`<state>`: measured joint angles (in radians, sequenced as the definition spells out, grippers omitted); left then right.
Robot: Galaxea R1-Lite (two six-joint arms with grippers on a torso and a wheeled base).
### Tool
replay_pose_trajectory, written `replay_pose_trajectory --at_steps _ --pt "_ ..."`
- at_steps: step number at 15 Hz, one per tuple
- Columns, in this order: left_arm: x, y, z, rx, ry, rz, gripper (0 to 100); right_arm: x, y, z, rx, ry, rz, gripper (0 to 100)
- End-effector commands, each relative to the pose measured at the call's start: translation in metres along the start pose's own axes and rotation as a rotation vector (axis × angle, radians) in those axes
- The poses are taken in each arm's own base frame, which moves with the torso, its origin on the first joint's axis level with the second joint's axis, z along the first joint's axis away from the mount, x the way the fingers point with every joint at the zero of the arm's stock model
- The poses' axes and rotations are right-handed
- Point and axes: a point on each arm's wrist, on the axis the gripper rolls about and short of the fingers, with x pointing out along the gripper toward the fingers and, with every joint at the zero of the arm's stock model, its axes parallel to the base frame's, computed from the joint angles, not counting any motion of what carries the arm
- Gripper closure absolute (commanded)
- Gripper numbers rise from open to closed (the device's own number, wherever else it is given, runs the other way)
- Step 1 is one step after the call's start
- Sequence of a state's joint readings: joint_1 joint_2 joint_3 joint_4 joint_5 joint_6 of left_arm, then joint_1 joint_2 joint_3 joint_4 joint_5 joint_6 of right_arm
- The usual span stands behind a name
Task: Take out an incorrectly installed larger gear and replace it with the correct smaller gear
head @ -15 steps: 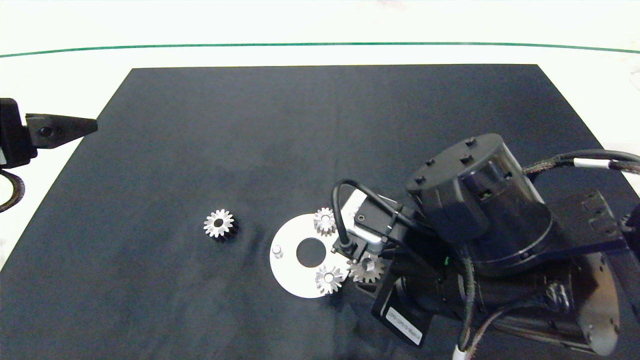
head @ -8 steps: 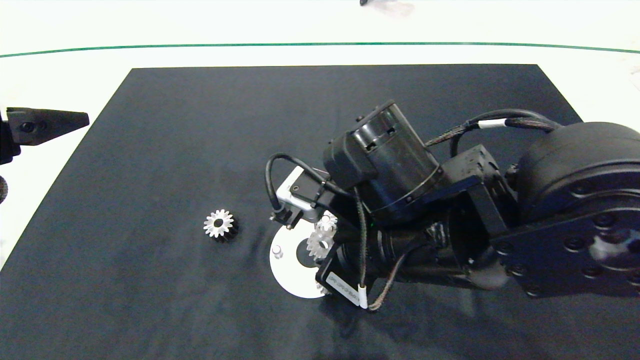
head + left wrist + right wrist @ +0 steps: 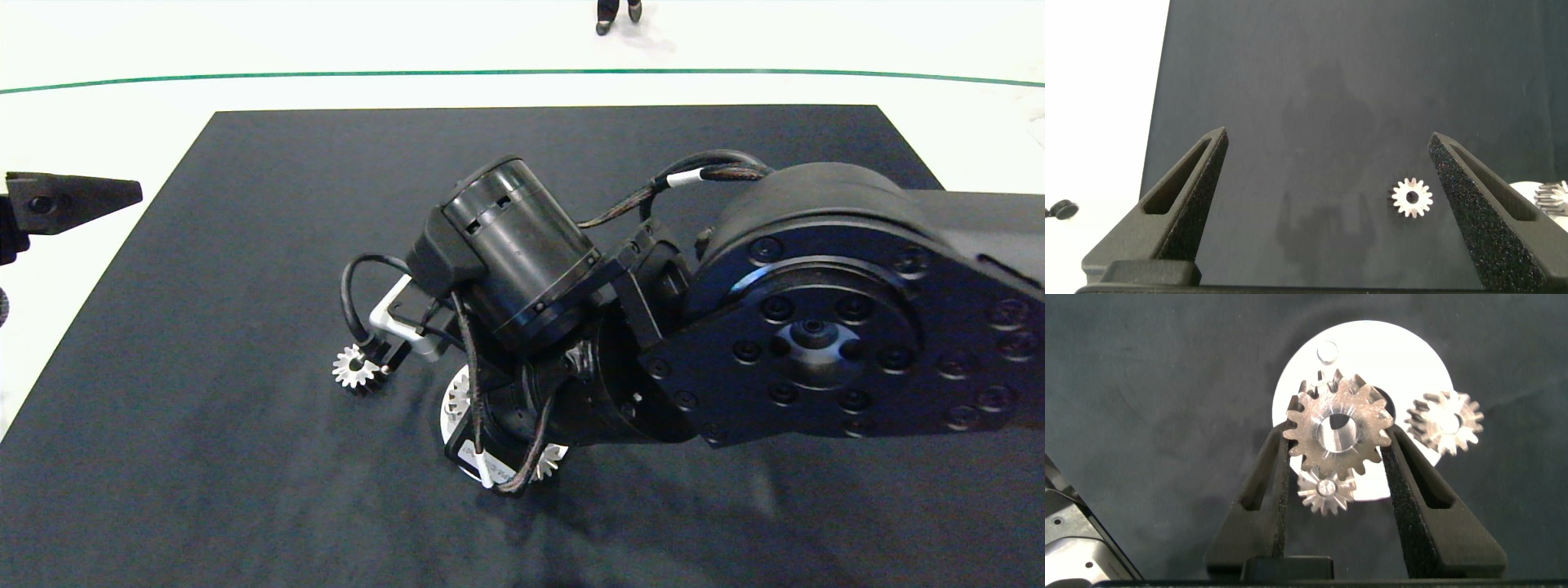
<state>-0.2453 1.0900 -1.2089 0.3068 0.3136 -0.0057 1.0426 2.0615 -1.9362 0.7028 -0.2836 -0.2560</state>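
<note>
Over the black mat [image 3: 245,245], the right end effector [image 3: 1337,443] pinched the smaller gear [image 3: 1310,425] above the white disc [image 3: 1392,351], likely needing lining up onto the bare peg [image 3: 1327,351]; the left end effector [image 3: 1328,137] hung spread at the mat's edge.

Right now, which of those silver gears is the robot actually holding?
The right gripper holds the smaller gear, the flat one with the wide centre hole. Two chunky gears sit on the white disc; the larger gear lies apart on the mat.

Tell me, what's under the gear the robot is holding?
Under the gear in the right gripper lies a white disc, and a second gear peeks out. Most of the disc's middle is covered.
</note>
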Motion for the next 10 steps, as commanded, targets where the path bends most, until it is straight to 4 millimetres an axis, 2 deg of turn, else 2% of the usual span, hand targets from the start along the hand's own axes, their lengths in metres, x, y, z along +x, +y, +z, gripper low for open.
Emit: replay_pose_trajectory --at_steps 1,6,10 --pt "0.001 0.000 0.000 0.000 0.002 0.002 0 0.020 0.007 0.003 -0.016 0.044 0.012 75" --pt "0.001 0.000 0.000 0.000 0.002 0.002 0 0.048 0.010 -0.004 -0.024 0.108 0.017 75" --pt "0.000 0.000 0.000 0.001 0.001 0.002 0 0.048 0.005 -0.005 -0.014 0.110 0.008 75"
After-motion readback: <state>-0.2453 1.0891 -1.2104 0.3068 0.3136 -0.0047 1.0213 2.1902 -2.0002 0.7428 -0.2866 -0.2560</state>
